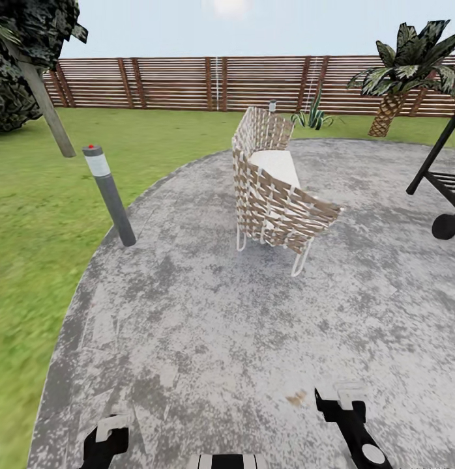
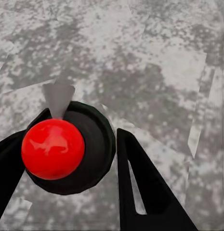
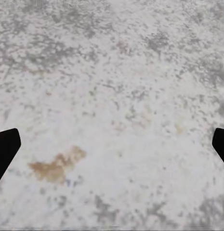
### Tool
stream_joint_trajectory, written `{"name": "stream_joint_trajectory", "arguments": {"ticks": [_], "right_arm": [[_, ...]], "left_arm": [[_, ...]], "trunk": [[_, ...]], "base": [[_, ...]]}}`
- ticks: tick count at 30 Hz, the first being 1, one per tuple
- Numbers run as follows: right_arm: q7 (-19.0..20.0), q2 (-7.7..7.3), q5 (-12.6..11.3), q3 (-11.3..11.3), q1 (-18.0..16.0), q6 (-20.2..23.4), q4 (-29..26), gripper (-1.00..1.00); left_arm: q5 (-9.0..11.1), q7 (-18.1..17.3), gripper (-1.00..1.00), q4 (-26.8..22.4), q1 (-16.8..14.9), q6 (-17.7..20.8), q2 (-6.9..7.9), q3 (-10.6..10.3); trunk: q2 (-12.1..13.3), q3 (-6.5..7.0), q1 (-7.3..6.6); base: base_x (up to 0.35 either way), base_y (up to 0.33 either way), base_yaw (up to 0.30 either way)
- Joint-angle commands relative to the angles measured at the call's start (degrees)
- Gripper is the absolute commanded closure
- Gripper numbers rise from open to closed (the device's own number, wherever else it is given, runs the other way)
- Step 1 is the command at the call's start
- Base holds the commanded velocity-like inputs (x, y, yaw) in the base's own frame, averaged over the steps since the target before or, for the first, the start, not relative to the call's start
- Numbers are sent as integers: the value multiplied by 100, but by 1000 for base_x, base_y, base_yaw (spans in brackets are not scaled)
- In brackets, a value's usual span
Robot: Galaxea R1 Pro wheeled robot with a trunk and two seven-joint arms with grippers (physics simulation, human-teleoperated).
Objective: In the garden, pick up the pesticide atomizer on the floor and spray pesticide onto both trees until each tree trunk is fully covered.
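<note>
Head view: left hand [image 1: 105,438] and right hand [image 1: 341,407] held low over mottled grey paving [image 1: 208,326], near woven chair [image 1: 276,189]. Left hand gripping the atomizer; right hand's fingers apart, gripping nothing.

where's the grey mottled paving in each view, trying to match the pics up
Head view: the grey paving spreads over the middle and lower picture, with grass along its left.
Left wrist view: the paving is the ground behind the red ball and the dark jaws.
Right wrist view: the paving lies beyond the jaws.
Shared landmark: the brown stain on the paving, in the head and right wrist views.
</note>
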Motion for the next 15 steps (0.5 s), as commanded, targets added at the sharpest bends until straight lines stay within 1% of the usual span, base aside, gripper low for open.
{"name": "stream_joint_trajectory", "arguments": {"ticks": [1, 2, 3, 4, 5, 6, 7, 8, 11, 15], "right_arm": [[-19, -2, 21, -27, 93, -404, 254, -100], [-19, -1, 21, -37, 150, -630, 434, -100], [-16, -1, 21, -46, 210, -954, 748, -100], [-14, -1, 21, -50, 237, -1147, 952, -100], [-12, -1, 21, -53, 260, -1459, 1228, -100], [-11, 3, 21, -54, 269, -1669, 1369, -100], [-11, 37, 21, -54, 280, -2088, 1620, -100], [-10, 52, 21, -50, 283, -2184, 1687, -100], [-10, 58, 21, -54, 284, -2233, 1720, -100], [-10, 67, 24, -46, 284, -2241, 1783, -100]], "left_arm": [[-2, 4, 100, -5, 75, -19, 0, 0], [-4, 4, 100, -5, 114, -20, 1, -3], [-5, 4, 100, -3, 162, -24, 1, -2], [-2, 4, 100, -6, 186, -25, 1, -1], [0, 4, 100, -6, 210, -26, 1, -2], [-1, 4, 100, 2, 220, -27, 1, -5], [-3, 4, 100, 35, 236, -27, -5, -11], [0, 1, 100, 44, 242, -28, -12, -15], [-5, -2, 100, 49, 244, -28, -15, -17], [-14, -4, 100, 51, 245, -28, -16, -21]], "trunk": [[0, 28, -4], [2, 57, -6], [42, 82, -28], [82, 107, -50], [122, 132, -72], [162, 157, -94], [202, 183, -116], [242, 208, -138], [363, 281, -204], [523, 362, -292]], "base": [[0, 0, -214], [0, 0, -217], [0, 0, -219], [0, 0, -220], [0, 0, -221], [0, 0, -221], [0, 0, -222], [0, 0, -222], [0, 0, -201], [0, 0, -65]]}}
